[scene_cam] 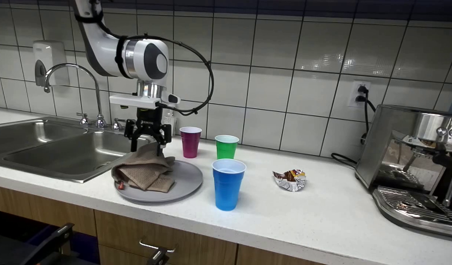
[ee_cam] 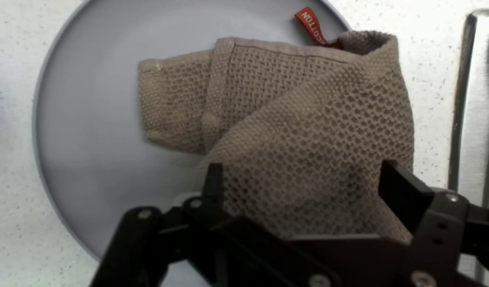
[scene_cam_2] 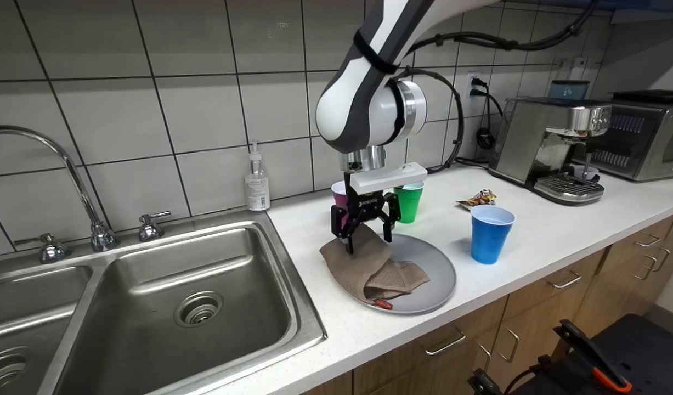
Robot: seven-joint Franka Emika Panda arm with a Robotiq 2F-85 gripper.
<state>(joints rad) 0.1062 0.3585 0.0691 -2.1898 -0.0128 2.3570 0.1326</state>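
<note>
A brown woven cloth (scene_cam: 146,173) lies folded and bunched on a round grey plate (scene_cam: 189,180). Both show in the exterior view (scene_cam_2: 435,277) and in the wrist view, the cloth (ee_cam: 308,131) covering one side of the plate (ee_cam: 89,99). A red tag (ee_cam: 313,27) sticks out at the cloth's edge. My gripper (scene_cam: 146,148) points down over the back part of the cloth. Its fingers (ee_cam: 302,175) are wide apart, with raised cloth between them. I cannot tell whether the fingertips touch the cloth. The cloth's far end is hidden under the gripper in the wrist view.
A blue cup (scene_cam: 227,187), a green cup (scene_cam: 226,149) and a purple cup (scene_cam: 191,144) stand near the plate. A steel sink (scene_cam_2: 309,323) lies beside it. A foil wrapper (scene_cam: 291,181), a coffee machine (scene_cam: 388,147) and a soap bottle (scene_cam_2: 257,187) are also on the counter.
</note>
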